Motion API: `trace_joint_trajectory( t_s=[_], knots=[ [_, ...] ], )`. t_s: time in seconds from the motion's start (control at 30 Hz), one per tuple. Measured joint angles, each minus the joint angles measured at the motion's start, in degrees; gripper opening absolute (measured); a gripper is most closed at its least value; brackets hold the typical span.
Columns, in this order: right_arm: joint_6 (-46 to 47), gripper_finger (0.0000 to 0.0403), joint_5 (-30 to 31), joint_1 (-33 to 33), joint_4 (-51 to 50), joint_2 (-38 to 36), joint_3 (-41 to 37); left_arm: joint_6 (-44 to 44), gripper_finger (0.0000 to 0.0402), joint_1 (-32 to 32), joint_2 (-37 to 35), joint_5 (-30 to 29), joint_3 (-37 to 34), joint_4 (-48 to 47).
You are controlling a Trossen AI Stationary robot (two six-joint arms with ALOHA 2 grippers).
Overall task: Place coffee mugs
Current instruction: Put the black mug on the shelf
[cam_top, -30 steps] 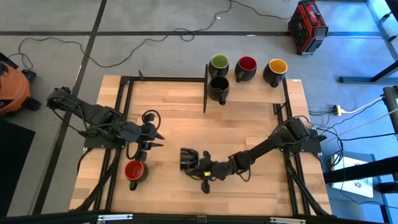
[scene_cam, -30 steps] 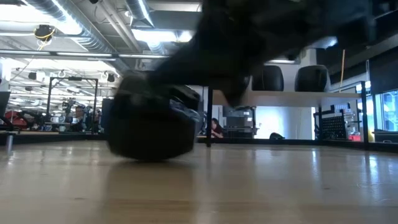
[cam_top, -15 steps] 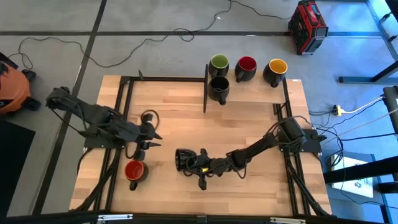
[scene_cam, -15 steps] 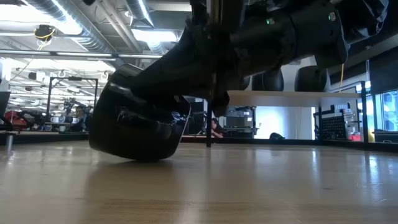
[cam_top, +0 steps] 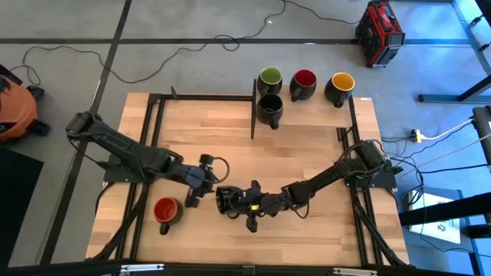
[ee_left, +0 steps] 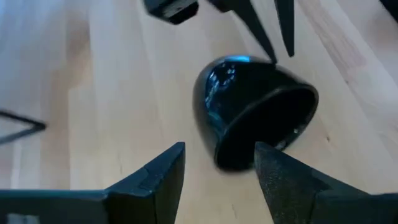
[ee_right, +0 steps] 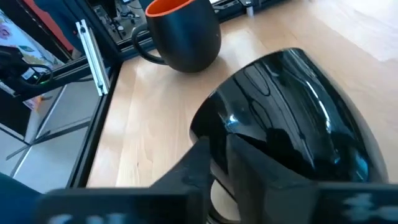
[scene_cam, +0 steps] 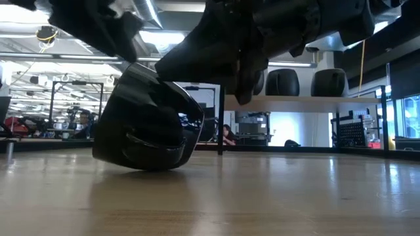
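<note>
The right pincer has a grip on the black mug, which lies tipped on its side near the middle of the bench; in the right wrist view the dark fingers are pressed against its glossy wall. The left pincer comes in from the other side of that mug with its jaws spread apart, holding nothing, tips just beside the mug's rim.

Going outward from the tipped mug: a red-inside mug stands upright nearby, toward the bench's front left corner. At the far edge sits a row of three upright mugs, green inside, red inside and yellow inside, with another black mug just in front of the green one.

The bench is pale wood planks with black metal framing on both sides. The floor around is grey, with a cable snaking across it, a red case beyond the far right corner and an orange vacuum off to the left. The low view shows a workshop with ceiling ducts and strip lights.
</note>
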Motion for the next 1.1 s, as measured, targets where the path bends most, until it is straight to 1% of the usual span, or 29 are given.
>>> trace_joint_trajectory(
  t_s=[0.2, 0.27, 0.37, 0.47, 0.53, 0.6, 0.67, 0.73, 0.77, 0.8, 0.87, 0.93, 1.0, 1.1],
  knots=[
    [0.2, 0.012, 0.6, 0.0, -1.1, -0.3, 0.0, 2.9, 0.019, 0.2, 8.0, -0.7, 0.0, 4.5],
    [0.2, 0.0137, -0.4, 0.0, -1.3, -0.3, 0.0, 4.1, 0.019, 0.3, 10.3, -0.6, 0.0, 5.8],
    [0.1, 0.0153, -0.9, 0.0, -1.3, -0.3, 0.0, 5.4, 0.019, 0.3, 13.3, -0.9, 0.0, 8.6],
    [-0.4, 0.0158, -1.0, 0.1, -1.3, -0.3, 0.0, 6.1, 0.0187, 0.4, 15.3, -1.8, 0.1, 11.3],
    [-0.5, 0.0157, -1.0, 0.0, -1.2, -0.3, 0.0, 6.6, 0.0171, 0.4, 16.1, -2.3, 0.1, 11.8],
    [-0.6, 0.0153, -1.2, 0.1, -1.4, -0.5, 0.1, 7.5, 0.0144, 0.5, 16.5, -2.3, 0.1, 12.3],
    [-0.6, 0.0149, -1.5, 0.1, -4.5, -1.3, 0.8, 8.0, 0.0106, 0.9, 16.6, -1.9, 0.1, 12.4],
    [-0.6, 0.0145, -2.3, 0.0, -10.0, -3.0, 1.9, 7.8, 0.0062, 1.7, 16.6, -0.4, 0.1, 12.1],
    [-0.6, 0.0144, -3.0, 0.0, -13.5, -4.2, 2.5, 7.5, 0.0038, 2.1, 16.6, 1.0, 0.4, 11.5],
    [-0.6, 0.0142, -3.7, 0.0, -16.5, -5.3, 3.2, 7.6, 0.0024, 2.5, 16.6, 2.7, 1.0, 9.7],
    [-0.6, 0.0139, -4.5, 0.4, -23.2, -8.1, 4.5, 5.8, 0.0022, 3.4, 16.6, 5.4, 3.2, 5.4],
    [-0.8, 0.0136, -3.5, 0.9, -29.0, -10.5, 5.7, 4.0, 0.0022, 4.7, 16.6, 8.5, 6.7, -0.2],
    [-0.9, 0.0134, -1.0, 1.9, -33.2, -12.6, 5.8, 2.1, 0.0022, 6.3, 16.4, 10.0, 10.2, -5.8],
    [-0.6, 0.0134, 1.3, 2.5, -35.4, -13.4, 5.8, -1.7, 0.0022, 8.9, 16.6, 12.0, 14.4, -14.9]
  ],
)
